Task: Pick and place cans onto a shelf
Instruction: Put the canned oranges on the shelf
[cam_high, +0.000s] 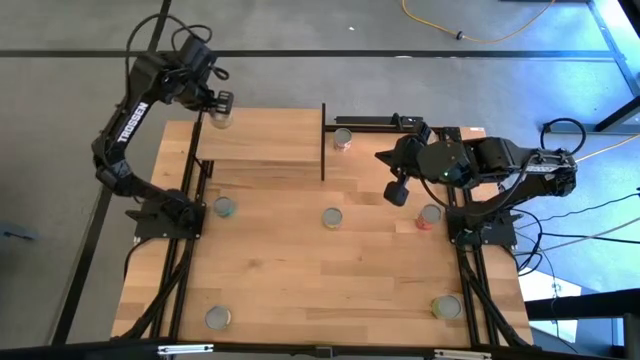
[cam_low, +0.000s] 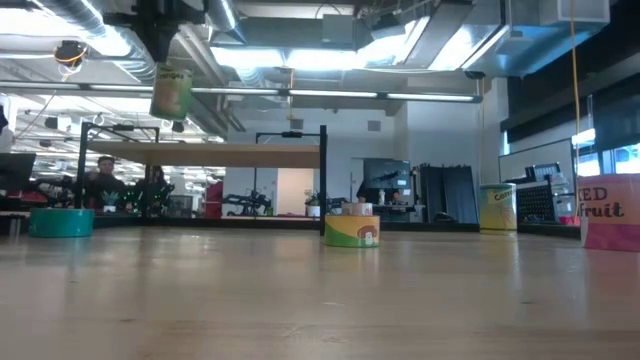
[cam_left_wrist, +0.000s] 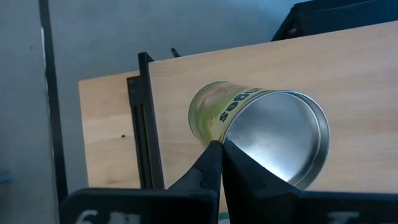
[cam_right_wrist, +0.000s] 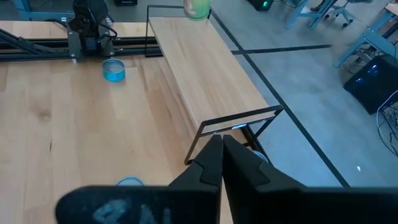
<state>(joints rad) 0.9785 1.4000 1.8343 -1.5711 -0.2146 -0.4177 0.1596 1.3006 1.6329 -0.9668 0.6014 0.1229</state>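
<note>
Now the left gripper (cam_high: 219, 108), fingers pinching a green can (cam_high: 221, 119), hangs it over the shelf (cam_high: 262, 135) corner, nothing shelved yet, six cans still on the table (cam_high: 330, 290), while the right gripper (cam_high: 397, 192) waits pressed together mid-table.

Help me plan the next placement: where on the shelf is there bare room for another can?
The shelf is bare from the green can in the left gripper at its left end across to the black upright panel. Past the panel, a can and the right gripper crowd things.
</note>
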